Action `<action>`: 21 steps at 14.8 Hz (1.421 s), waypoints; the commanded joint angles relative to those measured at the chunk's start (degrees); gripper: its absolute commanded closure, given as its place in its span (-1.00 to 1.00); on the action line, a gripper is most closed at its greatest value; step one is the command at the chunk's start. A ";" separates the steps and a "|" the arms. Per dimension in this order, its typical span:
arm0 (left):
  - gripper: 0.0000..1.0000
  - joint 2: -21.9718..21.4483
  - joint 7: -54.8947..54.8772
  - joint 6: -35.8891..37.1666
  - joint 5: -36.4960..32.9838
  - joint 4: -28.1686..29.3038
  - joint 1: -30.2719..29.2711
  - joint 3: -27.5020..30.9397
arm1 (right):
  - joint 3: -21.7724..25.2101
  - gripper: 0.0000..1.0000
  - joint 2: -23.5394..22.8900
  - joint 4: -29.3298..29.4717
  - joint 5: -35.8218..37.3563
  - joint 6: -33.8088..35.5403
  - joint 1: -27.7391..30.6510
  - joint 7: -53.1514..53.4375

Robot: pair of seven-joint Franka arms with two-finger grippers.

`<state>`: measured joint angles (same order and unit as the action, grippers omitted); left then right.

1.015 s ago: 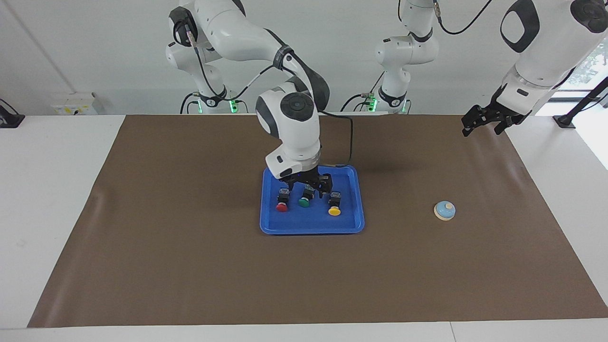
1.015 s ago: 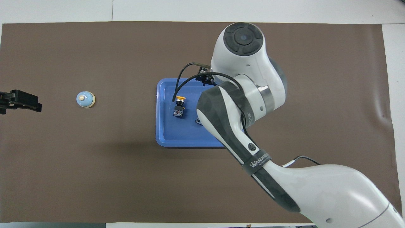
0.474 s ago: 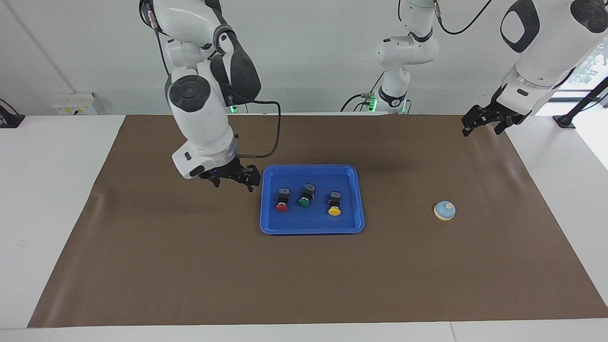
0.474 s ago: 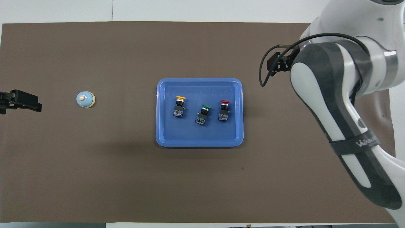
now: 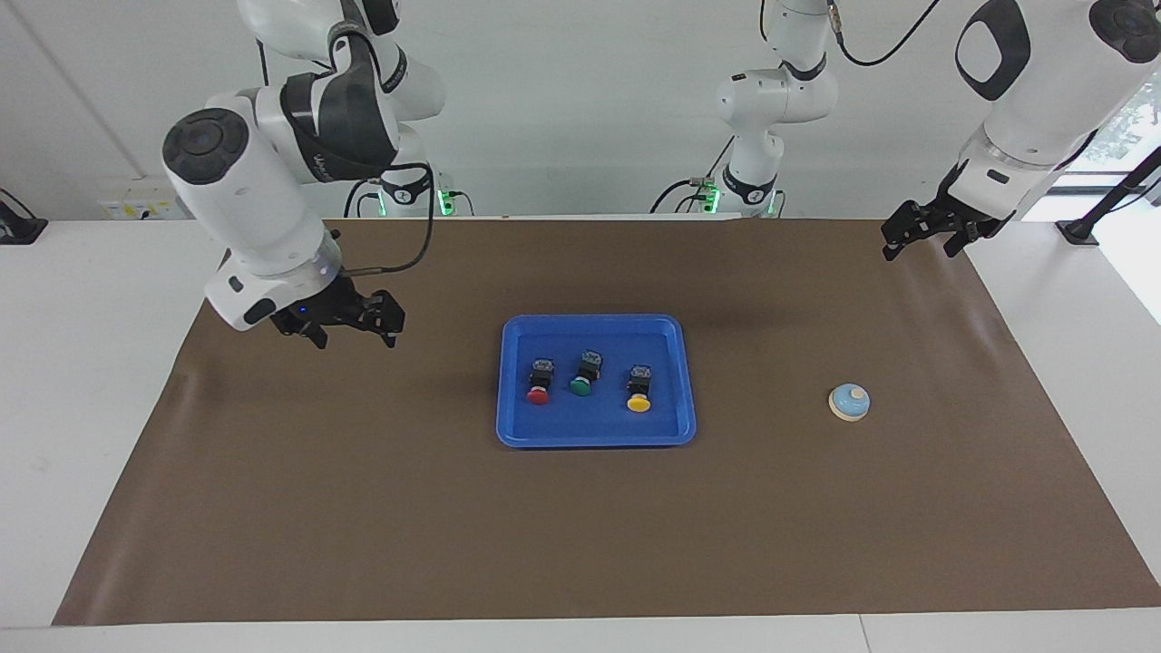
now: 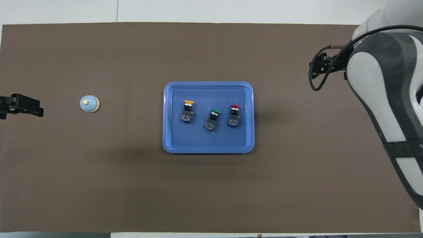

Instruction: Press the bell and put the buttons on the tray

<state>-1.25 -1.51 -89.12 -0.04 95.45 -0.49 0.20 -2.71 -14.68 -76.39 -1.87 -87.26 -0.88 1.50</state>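
The blue tray (image 5: pixel 596 436) lies mid-mat; it also shows in the overhead view (image 6: pixel 208 149). Three buttons lie in it side by side: red (image 5: pixel 539 382) (image 6: pixel 234 115), green (image 5: pixel 583 374) (image 6: pixel 212 119) and yellow (image 5: pixel 639 391) (image 6: pixel 187 111). The light-blue bell (image 5: pixel 850 402) (image 6: pixel 89 103) stands on the mat toward the left arm's end. My right gripper (image 5: pixel 354 332) (image 6: pixel 320 68) is open and empty, raised over bare mat toward the right arm's end, apart from the tray. My left gripper (image 5: pixel 923 243) (image 6: pixel 20 105) is open and empty, and waits over the mat's edge.
A brown mat (image 5: pixel 381 508) covers most of the white table (image 5: pixel 91 363). The left arm's base (image 5: pixel 753 172) stands at the robots' edge of the table.
My right gripper has lifted away from the green button in the tray and swung off toward the right arm's end. All three buttons stay in the tray. The left arm has not moved.
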 commanded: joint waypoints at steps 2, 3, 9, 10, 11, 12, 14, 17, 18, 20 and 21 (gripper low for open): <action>-1.00 -0.34 0.46 -4.10 0.30 0.26 0.58 -0.28 | -0.54 -1.00 8.69 -4.46 1.33 2.53 1.58 -4.83; -0.98 -0.33 0.20 -7.62 0.30 1.83 0.58 -0.28 | -0.63 -1.00 10.10 -5.25 2.73 3.76 1.50 -5.02; 1.00 9.14 0.46 -17.30 0.39 2.73 0.84 -0.28 | -0.63 -1.00 14.77 -14.91 3.19 0.27 1.93 -4.93; 1.00 10.98 0.46 -20.02 0.30 2.64 0.41 -0.28 | -0.63 -1.00 14.95 -15.19 3.19 -0.01 2.46 -5.02; 1.00 13.53 0.37 -23.52 0.30 2.64 0.31 -0.28 | -0.63 -1.00 14.86 -14.76 3.19 0.34 2.81 -5.02; 1.00 15.12 0.37 -26.60 0.30 2.81 0.14 -0.28 | -0.63 -1.00 14.69 -14.32 3.19 0.69 3.25 -5.11; 1.00 17.67 0.28 -29.79 0.30 3.08 -0.21 -0.28 | -0.63 -1.00 14.60 -13.97 3.10 1.48 4.04 -5.11; 1.00 18.48 0.37 -33.47 0.30 7.28 -0.21 -0.28 | -0.72 -1.00 13.81 -11.51 2.31 3.94 4.22 -5.11; 1.00 18.30 0.46 -35.14 0.30 9.30 -0.13 -0.28 | -0.81 -1.00 13.89 -11.50 2.31 3.86 4.22 -5.02; 1.00 17.86 0.63 -35.95 0.30 11.77 -0.12 -0.28 | -0.72 -1.00 13.98 -11.59 2.31 3.94 4.13 -4.93; 1.00 17.42 0.64 -35.52 0.30 12.39 -0.13 -0.28 | -0.72 -1.00 14.07 -11.59 2.39 4.03 4.22 -5.02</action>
<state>18.40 -1.50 -123.09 -0.04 104.39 -0.50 -0.12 -2.79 -1.18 -88.10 1.08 -84.22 2.26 -2.04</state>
